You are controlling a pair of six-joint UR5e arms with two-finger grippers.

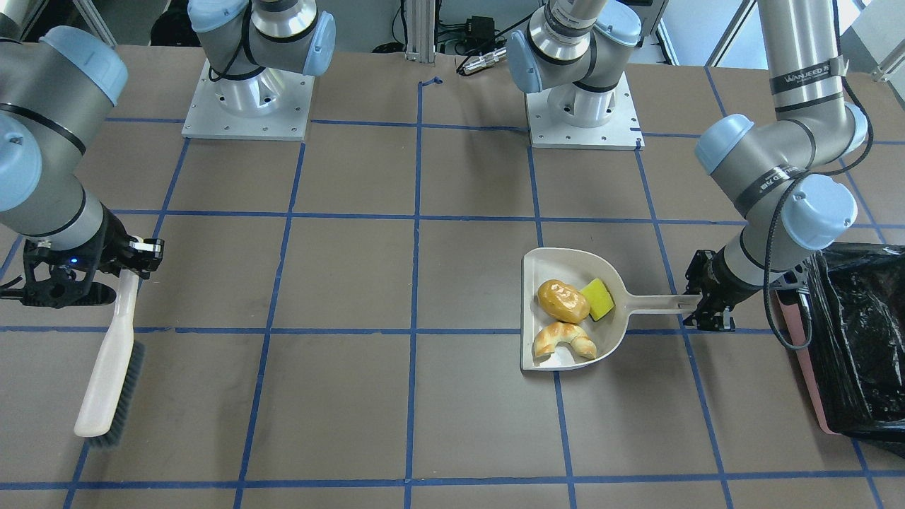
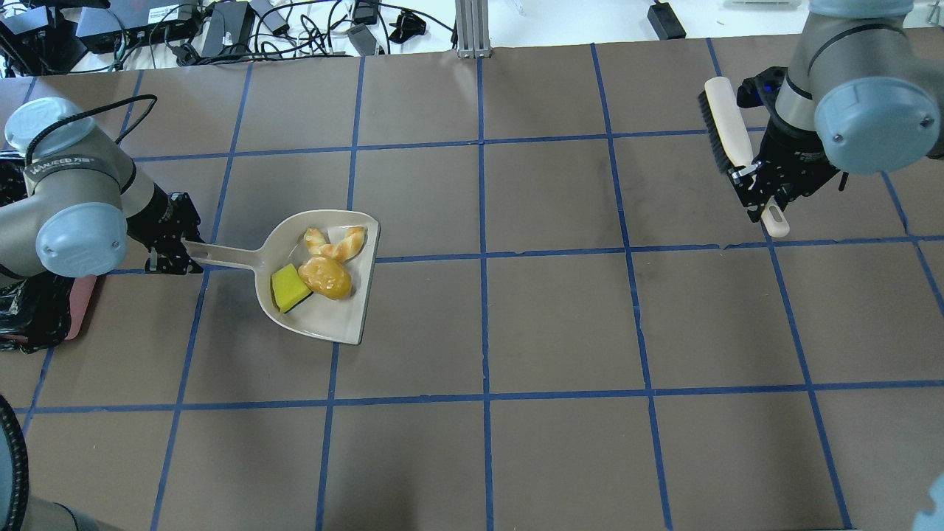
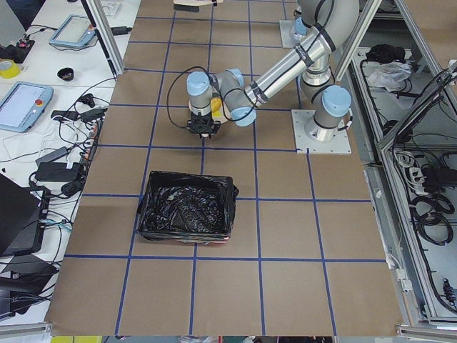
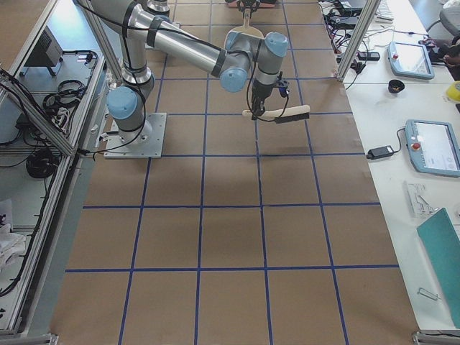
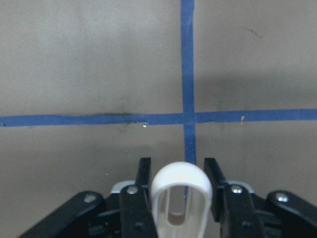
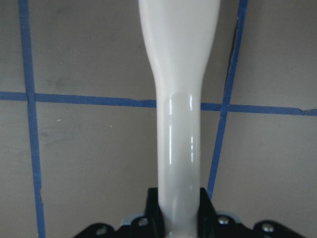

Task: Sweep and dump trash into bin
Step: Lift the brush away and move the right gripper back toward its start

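well, beige plastic dustpan (image 1: 553, 264) is clamped at its stiff handle by left gripper (image 1: 697, 302), white bristle brush (image 1: 112, 367) by right gripper (image 1: 138, 261); light bread-and-sponge trash (image 1: 563, 300) probably rolls.

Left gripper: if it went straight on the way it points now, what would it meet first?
Left gripper points roughly straight down, shut on the beige plastic dustpan's handle. Beyond that, it would first meet the flat brown table, near the blue tape crossing; the gap is unclear.
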